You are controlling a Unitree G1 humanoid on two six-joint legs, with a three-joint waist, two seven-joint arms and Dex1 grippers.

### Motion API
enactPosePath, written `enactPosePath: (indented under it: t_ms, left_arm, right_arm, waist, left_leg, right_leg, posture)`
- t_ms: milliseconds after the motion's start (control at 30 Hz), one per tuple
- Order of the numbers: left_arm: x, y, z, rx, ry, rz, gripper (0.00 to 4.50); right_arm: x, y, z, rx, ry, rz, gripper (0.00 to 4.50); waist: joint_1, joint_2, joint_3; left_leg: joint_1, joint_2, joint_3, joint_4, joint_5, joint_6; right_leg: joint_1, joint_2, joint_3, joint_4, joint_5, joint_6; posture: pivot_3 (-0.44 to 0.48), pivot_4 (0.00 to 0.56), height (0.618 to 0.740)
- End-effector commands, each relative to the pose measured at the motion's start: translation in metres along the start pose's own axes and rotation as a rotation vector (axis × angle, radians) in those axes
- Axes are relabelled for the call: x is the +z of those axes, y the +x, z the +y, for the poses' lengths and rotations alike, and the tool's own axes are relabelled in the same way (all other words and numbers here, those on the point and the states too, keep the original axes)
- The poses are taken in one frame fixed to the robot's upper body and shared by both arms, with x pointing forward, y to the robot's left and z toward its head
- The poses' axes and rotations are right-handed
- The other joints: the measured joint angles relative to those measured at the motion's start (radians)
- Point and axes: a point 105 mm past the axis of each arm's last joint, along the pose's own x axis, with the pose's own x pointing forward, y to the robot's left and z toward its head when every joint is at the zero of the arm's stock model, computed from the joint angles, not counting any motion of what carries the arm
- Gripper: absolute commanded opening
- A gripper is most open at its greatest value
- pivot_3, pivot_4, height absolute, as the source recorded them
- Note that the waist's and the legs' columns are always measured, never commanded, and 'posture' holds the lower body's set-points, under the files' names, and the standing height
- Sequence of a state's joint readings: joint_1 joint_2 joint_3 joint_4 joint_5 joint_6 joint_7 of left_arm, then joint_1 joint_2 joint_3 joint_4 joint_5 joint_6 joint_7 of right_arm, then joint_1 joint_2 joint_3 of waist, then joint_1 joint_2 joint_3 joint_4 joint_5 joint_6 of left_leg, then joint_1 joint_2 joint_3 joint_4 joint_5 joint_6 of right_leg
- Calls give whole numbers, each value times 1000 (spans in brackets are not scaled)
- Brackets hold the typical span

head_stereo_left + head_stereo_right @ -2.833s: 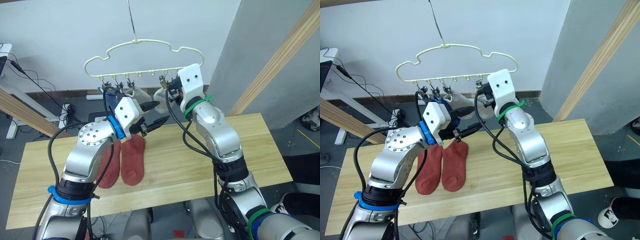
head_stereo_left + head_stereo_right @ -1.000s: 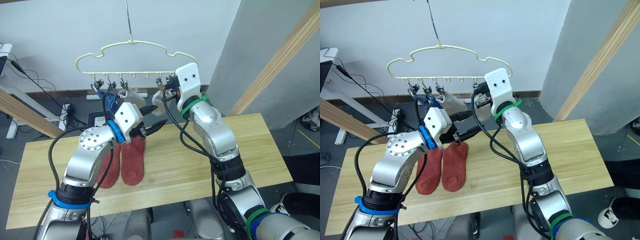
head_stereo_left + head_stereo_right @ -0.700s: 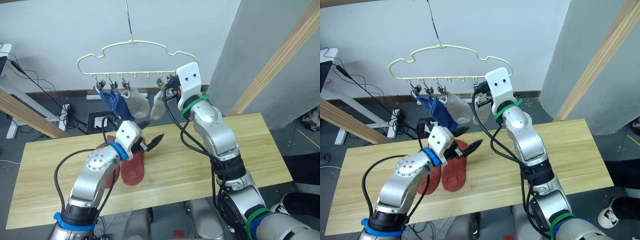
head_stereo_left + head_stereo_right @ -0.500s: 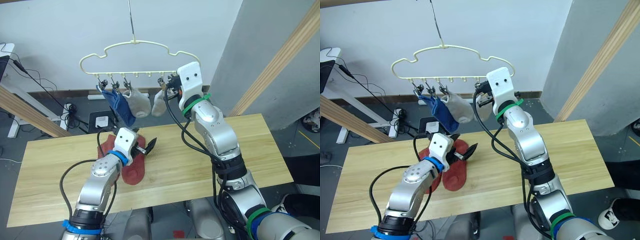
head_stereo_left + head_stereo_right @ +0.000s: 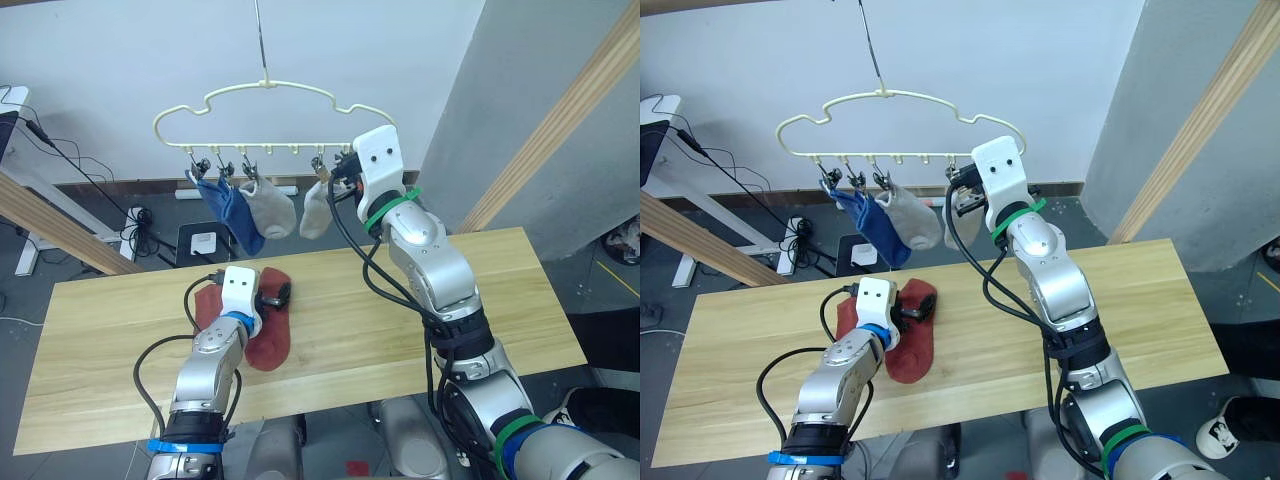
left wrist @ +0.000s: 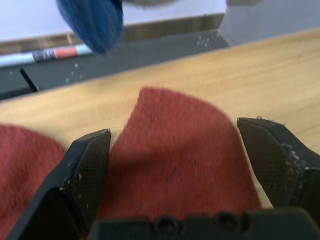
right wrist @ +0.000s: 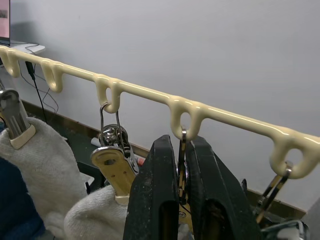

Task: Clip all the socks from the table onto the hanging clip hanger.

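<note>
- Step in hand, as I judge it: picking up a red sock (image 5: 268, 330) from the bench (image 5: 420, 320). The left gripper (image 6: 182, 165) is spread wide over its cuff end; lower it squarely and pinch one layer.
- The right gripper (image 7: 181, 200) is clenched on a clip wire of the hanger (image 5: 270, 90).
- Below the hanger hang blue socks (image 5: 225, 205) and grey socks (image 5: 272, 208); a second red sock (image 5: 208, 305) lies beside the first.

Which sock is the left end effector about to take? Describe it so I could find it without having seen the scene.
Start at the long wooden table and look below the clip hanger. Two rust-red socks lie side by side there, toes pointing toward the robot. The target is the red sock nearer the table's middle, the one that the open left end effector straddles; its twin lies on the outer side.
</note>
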State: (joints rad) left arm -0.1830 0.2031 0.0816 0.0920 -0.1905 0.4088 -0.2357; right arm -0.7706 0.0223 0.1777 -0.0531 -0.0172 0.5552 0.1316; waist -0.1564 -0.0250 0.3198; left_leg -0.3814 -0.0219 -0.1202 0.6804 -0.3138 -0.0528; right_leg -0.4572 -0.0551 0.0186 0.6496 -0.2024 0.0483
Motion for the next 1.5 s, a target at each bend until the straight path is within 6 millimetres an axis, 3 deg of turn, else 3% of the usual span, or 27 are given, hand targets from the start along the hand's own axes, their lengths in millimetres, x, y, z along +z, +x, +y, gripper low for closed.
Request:
enactPosePath:
  t_ms: [33,167,500,633,733,967,1067,1300,1500]
  left_arm:
    - [-6,-2,0,10,-27,30,3941]
    - [-16,-4,2,19,-12,76,2840]
    - [-12,-6,3,11,87,43,56]
    - [-6,-6,2,-5,128,2,23]
    - [11,-6,-8,-66,221,-85,23]
    - [72,-21,-99,-544,523,-446,23]
    - [93,-18,-119,-589,558,-545,23]
    - [121,2,-121,-470,505,-634,23]
    - [128,8,-118,-472,438,-625,23]
  right_arm:
    - [19,-3,2,10,-1,-67,0]
    - [19,-3,3,11,1,-67,0]
    - [20,-3,4,7,4,-70,0]
    - [20,-3,3,5,5,-70,0]
    - [20,-3,3,3,4,-71,0]
    - [22,-3,-2,-11,17,-75,0]
    - [23,-3,-2,-13,25,-75,0]
    - [26,-4,-2,-14,28,-76,0]
    - [25,-5,-3,-12,30,-70,0]
  waist:
    - [0,0,0]
    - [0,0,0]
    - [0,0,0]
    - [-1,0,0]
    - [-1,0,0]
    - [5,0,0]
    - [7,0,0]
    - [-5,0,0]
    - [-12,0,0]
  left_leg:
    - [0,0,0,0,0,0]
    - [0,0,0,0,0,0]
    - [1,0,0,0,0,0]
    - [1,0,0,0,0,0]
    - [0,0,0,0,0,0]
    - [-1,0,0,0,0,0]
    - [-1,0,0,0,0,0]
    - [-1,0,1,0,0,0]
    - [-1,0,1,0,0,0]
  right_leg:
    - [0,0,0,0,0,0]
    - [0,0,0,0,0,0]
    - [0,0,0,0,0,0]
    - [0,0,0,0,0,0]
    - [0,0,0,0,0,0]
    - [0,-1,0,-1,0,0]
    - [0,-1,0,-2,0,0]
    - [0,0,0,-1,0,0]
    - [0,0,0,-1,0,0]
  posture:
    - [-242,327,731]
    - [-241,327,731]
    - [-246,327,731]
    - [-248,327,731]
    - [-255,325,731]
    - [-258,326,731]
    - [-262,325,731]
    - [-272,324,731]
    - [-272,324,731]
